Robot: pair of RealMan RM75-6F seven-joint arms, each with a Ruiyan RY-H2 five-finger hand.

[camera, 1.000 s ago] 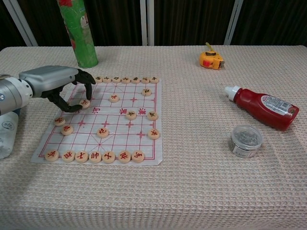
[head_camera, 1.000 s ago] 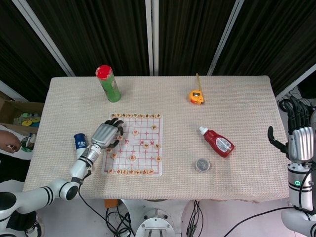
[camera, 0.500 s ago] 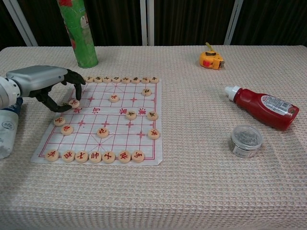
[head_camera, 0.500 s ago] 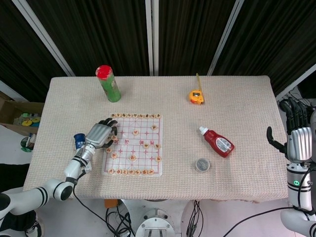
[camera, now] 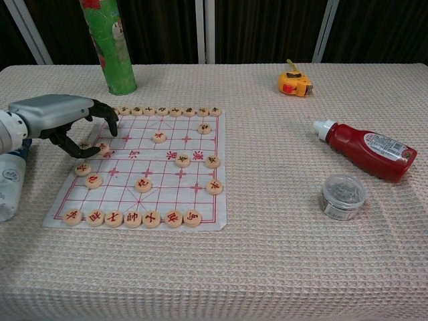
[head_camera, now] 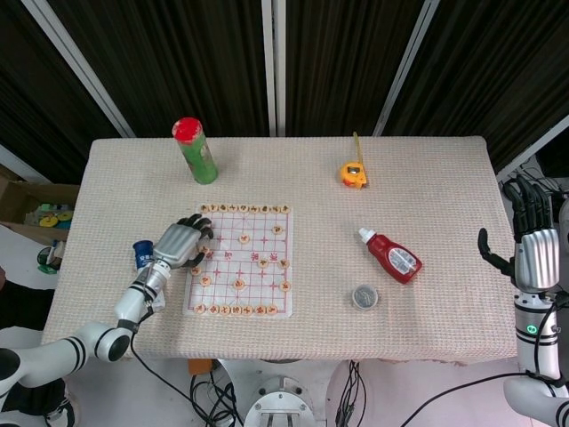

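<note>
A: Start with the big things. Where does everything sit?

B: The table [camera: 281, 267] carries the chess board [camera: 170, 150] at about nine o'clock of its middle. A green canister [camera: 110, 47] stands at twelve o'clock of the board's left edge, a red bottle [camera: 368, 150] lies at three o'clock, a round tin [camera: 343, 196] sits near it at seven o'clock, and a yellow tape measure [camera: 295, 83] is off at one o'clock. A small blue-capped bottle [head_camera: 142, 255] lies just beside the board's left edge.

A: And the hands?

B: The left hand [camera: 63, 120] hangs over the board's upper left corner, fingers curled downward, fingertips [camera: 90, 150] beside one chess piece [camera: 102, 146]. I judge them touching or pinching it, but I cannot tell for certain. The right hand [head_camera: 532, 249] is upright off the table's right edge, fingers apart, holding nothing.

A: How would you handle that piece well?

B: In my judgement, gently. The disc is small and flat, and the board looks like thin paper on a woven cloth. Pressing down hard could drag the sheet and shift the other discs at six o'clock of it. A light pinch at the disc's rim, then a straight lift, seems safest. The row of pieces [camera: 170, 111] along the top edge lies close, so the curled fingers should stay clear of it.
</note>
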